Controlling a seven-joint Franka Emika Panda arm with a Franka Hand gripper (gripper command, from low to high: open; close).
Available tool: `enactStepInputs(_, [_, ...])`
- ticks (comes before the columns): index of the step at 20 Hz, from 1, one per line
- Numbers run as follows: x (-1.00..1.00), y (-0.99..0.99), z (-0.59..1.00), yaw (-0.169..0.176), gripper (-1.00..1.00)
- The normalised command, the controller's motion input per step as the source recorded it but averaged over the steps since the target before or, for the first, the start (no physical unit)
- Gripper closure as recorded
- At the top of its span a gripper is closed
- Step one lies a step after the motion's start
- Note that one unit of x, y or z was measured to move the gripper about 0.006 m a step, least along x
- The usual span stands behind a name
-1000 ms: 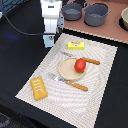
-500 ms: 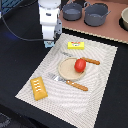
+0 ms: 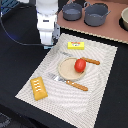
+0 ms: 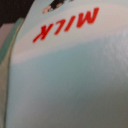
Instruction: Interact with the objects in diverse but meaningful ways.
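Note:
A light blue carton [image 4: 70, 75] with red "MILK" lettering fills the whole wrist view, very close to the camera. In the exterior view my gripper [image 3: 48, 45] hangs low over the far corner of the striped placemat [image 3: 100, 85] on the exterior view's left, and the carton is hidden behind it. No fingers show, so their state is unclear. A red tomato [image 3: 80, 65] rests on a tan plate [image 3: 66, 71]. The flat yellow box [image 3: 76, 45] lies just beyond the plate. An orange ridged block [image 3: 39, 87] sits at the mat's near corner.
An orange-handled fork lies in front of the plate, and another orange-handled utensil [image 3: 92, 61] lies beside the tomato. Two grey pots [image 3: 72, 11] [image 3: 96, 14] stand on a tan board at the back.
The arm has shifted slightly towards the exterior view's left at the mat's far corner. The tomato, yellow box and orange block have not moved.

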Motion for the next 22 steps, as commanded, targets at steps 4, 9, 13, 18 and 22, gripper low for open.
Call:
enactStepInputs(4, [0.19, -0.51, 0.97, -0.094, 1.00])
enactStepInputs(9, [0.41, -0.44, 0.38, -0.137, 1.00])
enactStepInputs(13, [0.46, -0.46, 0.02, -0.123, 1.00])
enactStepInputs(18, [0.39, -0.42, -0.06, -0.113, 1.00])
enactStepInputs(22, [0.37, -0.34, -0.11, -0.098, 1.00])
